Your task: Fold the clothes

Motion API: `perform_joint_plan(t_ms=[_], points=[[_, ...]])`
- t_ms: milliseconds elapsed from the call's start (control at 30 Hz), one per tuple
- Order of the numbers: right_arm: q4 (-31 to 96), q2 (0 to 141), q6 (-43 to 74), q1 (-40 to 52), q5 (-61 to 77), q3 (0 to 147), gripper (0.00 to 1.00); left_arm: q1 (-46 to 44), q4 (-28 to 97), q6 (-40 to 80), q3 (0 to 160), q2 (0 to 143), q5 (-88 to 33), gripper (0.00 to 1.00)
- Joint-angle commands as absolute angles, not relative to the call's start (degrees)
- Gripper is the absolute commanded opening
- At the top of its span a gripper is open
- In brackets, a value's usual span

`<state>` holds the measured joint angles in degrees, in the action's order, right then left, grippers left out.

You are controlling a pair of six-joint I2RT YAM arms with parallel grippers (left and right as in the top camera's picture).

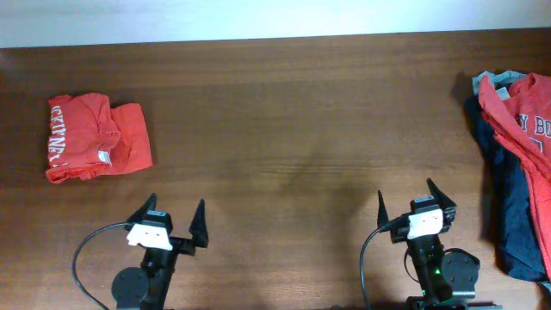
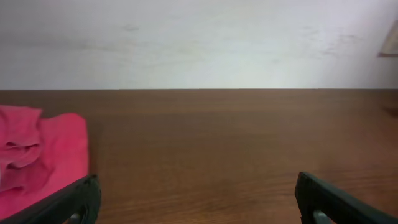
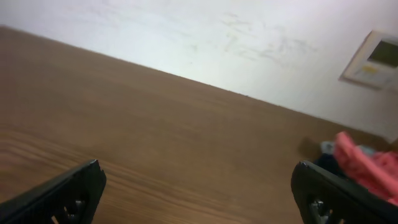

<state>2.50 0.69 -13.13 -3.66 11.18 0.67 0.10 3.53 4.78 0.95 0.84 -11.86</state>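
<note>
Both arms are raised at the front of the table (image 1: 284, 129), the left claw (image 1: 176, 205) and the right claw (image 1: 405, 191) spread wide, holding nothing. A folded red shirt (image 1: 97, 138) lies far left, and a heap of clothes (image 1: 516, 164) is piled at the right edge.

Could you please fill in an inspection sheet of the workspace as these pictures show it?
Surface: brown wood-grain table.
Job's things: one folded T-shirt, red-orange, at the far left; a loose pile at the right edge, a red-orange shirt over navy cloth, partly out of frame.
Clutter: nothing seen.
Grippers: left claw and right claw both open, holding nothing, near the front edge.
Cables: a black left cable loops beside its arm; a black right cable runs down beside the other.
Surroundings: pale wall; a wall panel in the right wrist view.
</note>
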Motion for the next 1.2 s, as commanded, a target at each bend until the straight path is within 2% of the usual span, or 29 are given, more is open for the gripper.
perform_joint_plan(t_ms=[0, 67, 233, 367, 467, 600, 733, 833, 967, 1167], points=[[3.07, 0.23, -2.42, -3.84, 12.60, 0.34, 0.99, 0.27, 2.17, 4.25, 0.58, 0.30, -17.89, 0.99], [4.10, 1.32, 2.02, -3.84, 12.53, 0.86, 0.99, 0.27, 1.21, 3.20, 0.58, 0.36, -21.39, 0.99], [6.04, 8.88, 3.51, -3.84, 12.40, 7.77, 0.99, 0.27, 0.93, 3.20, 3.68, 4.99, -20.67, 0.99], [9.45, 24.18, 3.46, -3.84, 13.80, 22.00, 0.99, 0.27, 0.99, 2.96, 12.69, 18.11, -19.73, 0.99], [16.95, 38.41, 3.44, -3.84, 15.94, 36.69, 0.99, 0.27, 3.51, 2.96, 23.75, 31.88, -19.75, 0.99], [30.24, 54.72, 3.29, -3.84, 17.69, 55.57, 0.99, 0.27, 13.67, 2.96, 40.38, 48.29, -20.18, 0.99], [42.52, 68.51, 3.55, -3.84, 19.55, 71.46, 0.99, 0.12, 29.12, 2.96, 57.49, 62.89, -21.19, 0.99], [44.66, 74.02, 3.90, -3.84, 23.94, 75.64, 0.99, 0.01, 38.22, 2.98, 66.65, 70.85, -26.83, 0.99], [43.70, 76.49, 3.49, -3.86, 24.27, 75.99, 0.99, 0.01, 38.41, 3.25, 67.96, 75.18, -28.86, 0.99], [46.13, 77.82, 6.17, -5.26, 10.52, 80.82, 0.99, 0.08, 37.12, 3.01, 68.73, 77.82, -27.83, 0.99]])
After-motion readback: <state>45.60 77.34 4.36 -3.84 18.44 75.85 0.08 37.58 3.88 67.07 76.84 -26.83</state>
